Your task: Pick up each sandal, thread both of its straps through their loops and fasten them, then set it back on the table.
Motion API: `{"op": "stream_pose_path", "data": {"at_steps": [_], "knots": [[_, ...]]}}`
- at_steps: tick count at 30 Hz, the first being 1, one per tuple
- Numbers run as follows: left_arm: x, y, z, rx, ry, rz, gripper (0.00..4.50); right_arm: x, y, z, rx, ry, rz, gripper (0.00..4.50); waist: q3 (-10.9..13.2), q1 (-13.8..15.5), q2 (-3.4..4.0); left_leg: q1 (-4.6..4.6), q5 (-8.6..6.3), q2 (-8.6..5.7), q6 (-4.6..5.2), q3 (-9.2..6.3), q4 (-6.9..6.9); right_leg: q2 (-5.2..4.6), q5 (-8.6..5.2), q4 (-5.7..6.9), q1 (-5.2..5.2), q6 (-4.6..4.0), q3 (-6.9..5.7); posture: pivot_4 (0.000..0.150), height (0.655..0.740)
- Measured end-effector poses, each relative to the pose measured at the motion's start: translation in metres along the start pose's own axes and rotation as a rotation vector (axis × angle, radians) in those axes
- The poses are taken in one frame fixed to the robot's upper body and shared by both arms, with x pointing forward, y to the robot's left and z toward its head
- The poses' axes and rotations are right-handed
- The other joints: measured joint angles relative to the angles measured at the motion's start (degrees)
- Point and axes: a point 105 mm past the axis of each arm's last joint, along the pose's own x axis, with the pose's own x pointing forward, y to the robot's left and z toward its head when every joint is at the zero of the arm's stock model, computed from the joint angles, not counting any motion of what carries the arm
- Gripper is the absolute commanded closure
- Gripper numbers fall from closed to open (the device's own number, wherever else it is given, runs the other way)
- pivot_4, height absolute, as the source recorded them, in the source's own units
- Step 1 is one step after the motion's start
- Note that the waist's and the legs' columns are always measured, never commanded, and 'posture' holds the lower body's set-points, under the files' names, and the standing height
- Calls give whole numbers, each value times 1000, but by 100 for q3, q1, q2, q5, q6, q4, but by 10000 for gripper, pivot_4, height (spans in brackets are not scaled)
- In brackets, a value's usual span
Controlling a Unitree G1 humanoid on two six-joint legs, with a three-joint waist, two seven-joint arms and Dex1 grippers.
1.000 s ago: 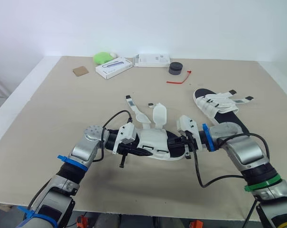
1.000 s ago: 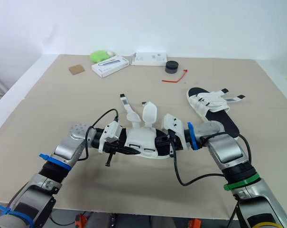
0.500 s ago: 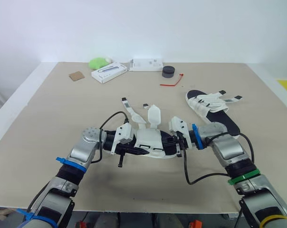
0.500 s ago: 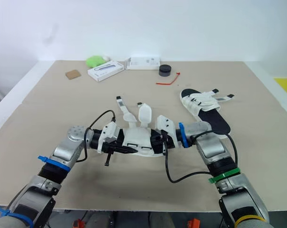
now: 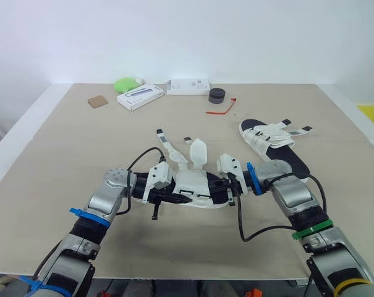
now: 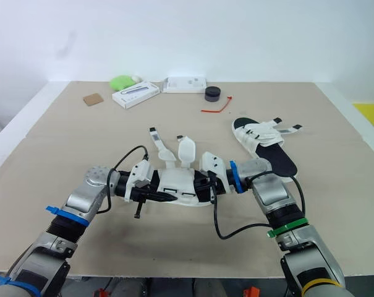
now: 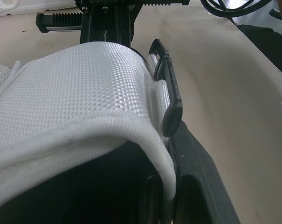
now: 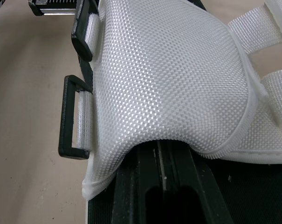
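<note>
You cannot see much of either grip. The left gripper [image 5: 169, 195] and right gripper [image 5: 227, 189] are each clamped on one end of the held sandal [image 5: 196, 185], and the white webbing upper [image 8: 178, 70] covers most of their fingers. That sandal sits at the table's [image 5: 63, 154] near centre. Its two straps [image 5: 198, 151] are loose and stick up toward 12 o'clock. In the wrist views the black loops [image 8: 74, 116] have white webbing through them, and the sole beneath the webbing is dark and hard to make out.

The second sandal [image 5: 273, 139] lies at about 2 o'clock from the held one, its strap ends splayed out.

Along the far edge, from 11 to 1 o'clock, sit:
- a brown square [image 5: 98, 101]
- a green lump [image 5: 125, 84]
- two white boxes [image 5: 140, 96]
- a black round piece [image 5: 217, 95]
- a red tie [image 5: 221, 108]

The print on the boxes is too small to read.
</note>
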Motion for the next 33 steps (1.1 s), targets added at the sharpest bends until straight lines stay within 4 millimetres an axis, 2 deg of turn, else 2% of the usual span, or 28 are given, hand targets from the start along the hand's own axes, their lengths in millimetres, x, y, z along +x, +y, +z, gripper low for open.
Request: {"op": "stream_pose_path", "data": {"at_steps": [1,7,11,14,19,22,23,26,27,29,33], "knots": [[-1,0,0,1,1,4,38515,0,0,0,0,-1,2,45000,0,-3,0,0,-2,3,-3,1,-1,2,0,0,-1,1,0,1500,7400],[-2,-12,6,-33,-44,-19,16701,8,2,3,-10,-19,17,45000,-3,-80,-24,3,-29,78,-34,1,-7,83,-10,-2,-11,-33,6,1500,7400],[-11,-14,14,-96,-50,7,88,12,3,6,-15,-31,34,45000,-2,-129,-25,8,-34,103,-27,-8,-29,116,-23,-1,-15,-56,6,1500,7400],[-22,-13,14,-161,-37,28,88,15,4,8,-21,-36,43,45000,0,-159,-27,11,-42,112,-21,-7,-29,126,-26,0,-16,-62,7,1500,7400],[-59,-14,16,-362,-17,87,88,16,4,8,-22,-42,50,45000,6,-175,-35,16,-54,131,-29,-4,-30,140,-33,1,-19,-76,7,1500,7400],[-84,-12,24,-504,-46,132,88,17,5,8,-23,-43,54,45000,7,-175,-36,17,-61,139,-31,-5,-31,150,-38,2,-19,-84,6,1500,7400],[-92,-9,33,-557,-78,149,88,17,5,9,-23,-44,55,45000,8,-175,-38,18,-64,142,-34,-5,-30,153,-40,2,-18,-85,5,1500,7400],[-96,-2,39,-626,-132,173,88,18,6,9,-25,-46,55,45000,7,-174,-38,24,-68,146,-40,-3,-30,156,-42,3,-15,-90,5,1500,7400],[-100,16,42,-695,-207,240,88,18,7,9,-33,-43,55,45000,7,-172,-38,24,-69,149,-41,-4,-31,162,-42,2,-16,-91,5,1500,7400],[-103,31,42,-744,-259,303,88,19,7,9,-39,-44,57,45000,6,-172,-44,25,-72,157,-46,-6,-31,172,-43,3,-17,-92,6,1500,7400],[-101,49,27,-847,-277,404,88,21,9,11,-54,-44,66,45000,4,-187,-47,32,-85,164,-58,0,-36,181,-51,3,-15,-102,16,1500,7400]]}}
